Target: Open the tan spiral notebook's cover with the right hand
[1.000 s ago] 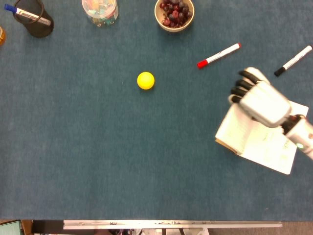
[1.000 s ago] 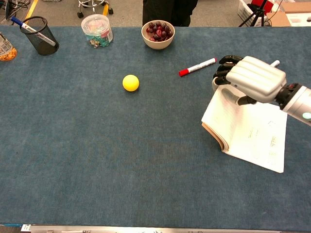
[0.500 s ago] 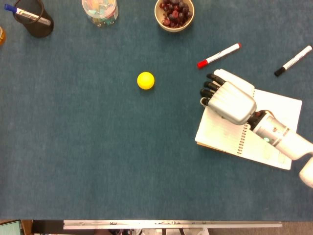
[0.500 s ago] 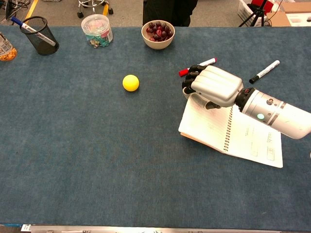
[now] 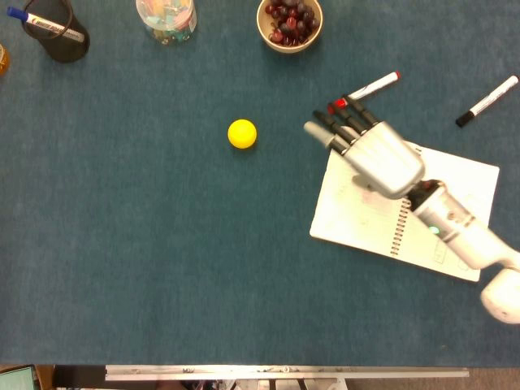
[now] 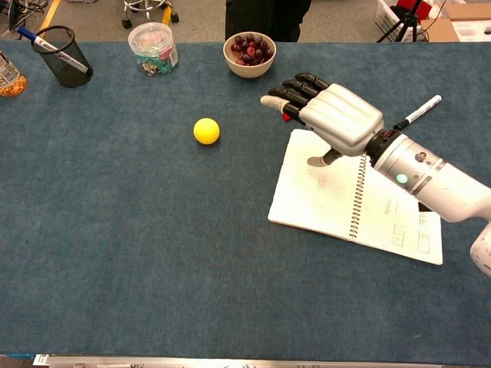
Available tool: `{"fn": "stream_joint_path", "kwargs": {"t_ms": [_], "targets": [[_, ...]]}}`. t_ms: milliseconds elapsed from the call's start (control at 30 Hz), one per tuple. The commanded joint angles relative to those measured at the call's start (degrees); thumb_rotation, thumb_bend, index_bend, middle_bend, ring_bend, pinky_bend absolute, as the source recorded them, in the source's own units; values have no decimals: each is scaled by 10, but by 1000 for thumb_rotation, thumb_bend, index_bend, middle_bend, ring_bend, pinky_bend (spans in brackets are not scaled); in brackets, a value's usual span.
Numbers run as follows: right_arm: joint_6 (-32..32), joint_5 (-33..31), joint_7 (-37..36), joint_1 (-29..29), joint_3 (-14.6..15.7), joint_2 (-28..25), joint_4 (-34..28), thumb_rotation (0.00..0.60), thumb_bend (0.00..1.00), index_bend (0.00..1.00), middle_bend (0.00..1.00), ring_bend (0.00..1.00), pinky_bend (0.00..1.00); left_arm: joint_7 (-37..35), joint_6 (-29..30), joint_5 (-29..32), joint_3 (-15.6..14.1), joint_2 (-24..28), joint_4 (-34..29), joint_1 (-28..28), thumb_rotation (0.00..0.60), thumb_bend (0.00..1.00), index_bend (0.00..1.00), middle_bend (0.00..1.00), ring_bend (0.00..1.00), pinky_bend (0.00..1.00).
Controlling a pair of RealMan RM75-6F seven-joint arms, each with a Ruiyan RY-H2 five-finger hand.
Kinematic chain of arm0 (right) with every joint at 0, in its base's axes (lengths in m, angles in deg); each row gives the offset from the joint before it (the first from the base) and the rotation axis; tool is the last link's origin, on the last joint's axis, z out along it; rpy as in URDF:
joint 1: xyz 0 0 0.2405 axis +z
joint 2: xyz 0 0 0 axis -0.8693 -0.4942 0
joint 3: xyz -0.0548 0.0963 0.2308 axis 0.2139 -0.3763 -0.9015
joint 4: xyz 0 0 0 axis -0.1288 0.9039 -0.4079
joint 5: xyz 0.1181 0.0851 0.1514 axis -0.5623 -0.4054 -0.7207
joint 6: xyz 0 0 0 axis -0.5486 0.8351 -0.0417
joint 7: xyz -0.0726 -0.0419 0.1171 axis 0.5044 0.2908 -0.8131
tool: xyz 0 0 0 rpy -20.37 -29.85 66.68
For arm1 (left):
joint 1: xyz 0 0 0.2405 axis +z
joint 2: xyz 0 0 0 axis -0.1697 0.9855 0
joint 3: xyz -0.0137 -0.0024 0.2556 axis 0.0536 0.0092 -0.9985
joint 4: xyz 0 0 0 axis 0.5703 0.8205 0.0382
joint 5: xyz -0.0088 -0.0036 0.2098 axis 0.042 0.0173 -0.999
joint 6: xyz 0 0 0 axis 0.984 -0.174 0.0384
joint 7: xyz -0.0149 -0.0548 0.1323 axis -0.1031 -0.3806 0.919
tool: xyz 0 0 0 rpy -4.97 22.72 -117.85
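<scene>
The chest view shows the right hand raised clear above the spiral notebook, which the head view cannot confirm. The notebook lies open flat, right of the yellow ball. The hand's fingers are stretched out, slightly apart, holding nothing, covering the red marker

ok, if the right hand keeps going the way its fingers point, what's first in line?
The right hand points up-left, past the notebook. The way leads across the table to the clear tub, passing between yellow ball and bowl; height unclear.
</scene>
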Motion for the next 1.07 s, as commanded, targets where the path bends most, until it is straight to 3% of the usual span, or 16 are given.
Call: {"fn": "stream_joint_path", "kwargs": {"t_ms": [33, 167, 367, 467, 633, 1067], "targets": [[31, -30, 20, -39, -3, -67, -69, 600, 38, 55, 88, 0, 48, 0, 1, 2, 3, -1, 2, -1, 600, 484, 132, 71, 19, 27], [69, -60, 42, -87, 1, -132, -130, 600, 139, 178, 182, 44, 76, 4, -1, 2, 7, -7, 7, -6, 600, 483, 132, 71, 19, 26], [132, -98, 63, -162, 14, -219, -218, 600, 163, 337, 271, 147, 142, 29, -5, -1, 14, -24, 14, -17, 600, 484, 132, 71, 19, 26], [154, -107, 62, -191, 22, -255, -247, 600, 166, 372, 321, 200, 215, 39, -5, -4, 18, -31, 16, -23, 600, 484, 132, 71, 19, 26], [192, -108, 49, -234, 35, -302, -276, 600, 169, 403, 334, 214, 220, 54, 2, -10, 23, -44, 24, -28, 600, 484, 132, 71, 19, 27], [206, -104, 38, -267, 30, -315, -282, 600, 169, 414, 334, 214, 220, 58, 0, -11, 25, -57, 33, -35, 600, 484, 132, 71, 19, 27]]}}
